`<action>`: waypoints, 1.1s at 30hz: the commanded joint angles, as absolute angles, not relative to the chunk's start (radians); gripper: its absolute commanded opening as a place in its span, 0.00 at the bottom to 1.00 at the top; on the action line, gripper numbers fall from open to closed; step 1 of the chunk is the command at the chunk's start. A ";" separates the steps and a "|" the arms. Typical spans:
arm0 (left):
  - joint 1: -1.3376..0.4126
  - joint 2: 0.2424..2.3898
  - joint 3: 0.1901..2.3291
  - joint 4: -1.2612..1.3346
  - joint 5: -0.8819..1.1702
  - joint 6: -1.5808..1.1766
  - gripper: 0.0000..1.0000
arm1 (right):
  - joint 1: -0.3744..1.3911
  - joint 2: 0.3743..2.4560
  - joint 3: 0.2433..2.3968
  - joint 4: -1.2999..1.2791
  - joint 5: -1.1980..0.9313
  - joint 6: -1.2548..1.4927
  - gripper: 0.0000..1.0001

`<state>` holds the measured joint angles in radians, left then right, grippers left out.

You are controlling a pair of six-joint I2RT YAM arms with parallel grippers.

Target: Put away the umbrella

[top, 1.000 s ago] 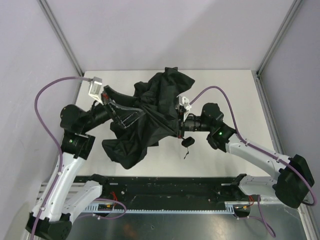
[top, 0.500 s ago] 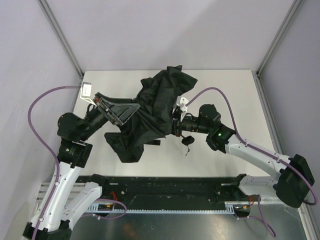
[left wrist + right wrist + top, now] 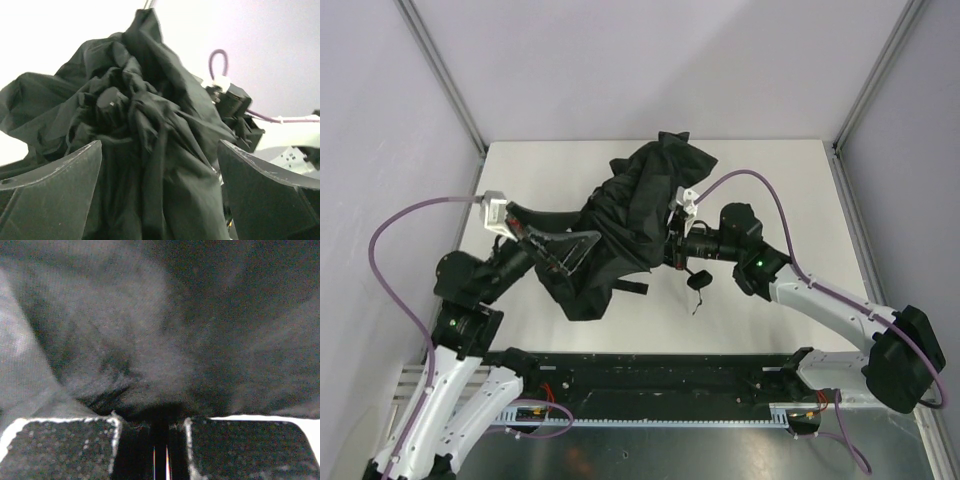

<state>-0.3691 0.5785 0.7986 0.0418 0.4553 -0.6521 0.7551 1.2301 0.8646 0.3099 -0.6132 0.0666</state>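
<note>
the right gripper [image 3: 160, 445] pinches the umbrella [image 3: 640, 195] by its black fabric; the left gripper [image 3: 582, 252] gapes wide, bunched black canopy between its 2 fingers.

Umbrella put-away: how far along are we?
Done: the umbrella looks collapsed, its fabric bunched loose rather than spread. In hand: the right gripper has its jaws shut on it near the dangling handle; the left gripper has its jaws open around the fabric. Left: gathering the fabric tight and stowing it.
</note>
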 commanded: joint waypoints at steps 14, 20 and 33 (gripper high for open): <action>-0.375 0.715 0.916 0.076 0.763 -0.443 1.00 | 0.716 1.198 0.934 0.374 -0.851 0.058 0.00; -0.376 0.755 0.920 0.072 0.834 -0.411 0.99 | 0.723 1.187 0.942 0.379 -0.920 0.054 0.00; -0.354 0.715 0.920 0.007 0.483 -0.343 0.99 | 0.778 1.134 0.969 0.294 -0.945 0.003 0.00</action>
